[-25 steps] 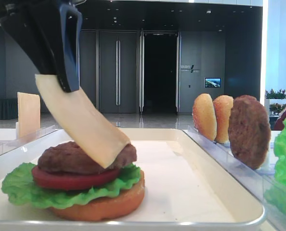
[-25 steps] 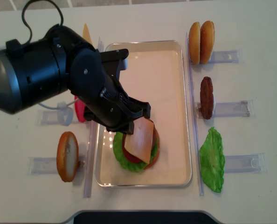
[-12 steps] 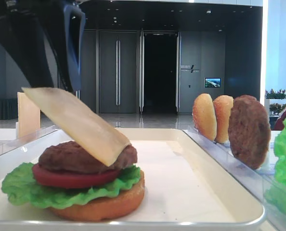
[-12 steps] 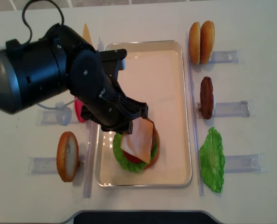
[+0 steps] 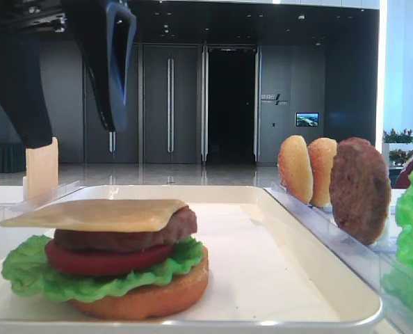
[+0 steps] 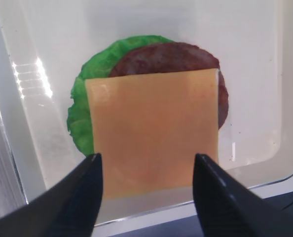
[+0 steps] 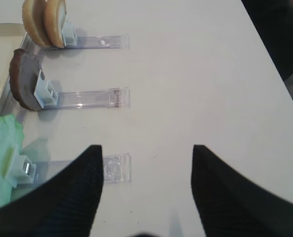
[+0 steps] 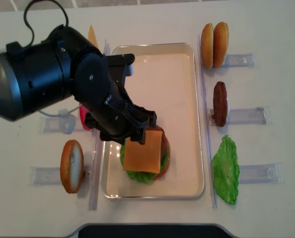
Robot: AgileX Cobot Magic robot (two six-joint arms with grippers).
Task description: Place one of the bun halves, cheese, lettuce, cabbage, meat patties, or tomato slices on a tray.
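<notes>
The cheese lies flat on top of a stack in the white tray. Beneath it are a meat patty, a tomato slice, lettuce and a bun half. My left gripper hangs just above the stack, open, touching nothing. In the left wrist view the cheese shows whole between the spread fingers of the left gripper. My right gripper is open over bare table, with nothing between its fingers.
Clear racks right of the tray hold two bun halves, a patty and lettuce. On the left stand a bun half, a partly hidden tomato slice and a second cheese slice.
My left gripper has opened and let go of the cheese. The slice has dropped from a steep tilt to lying flat on the patty.
</notes>
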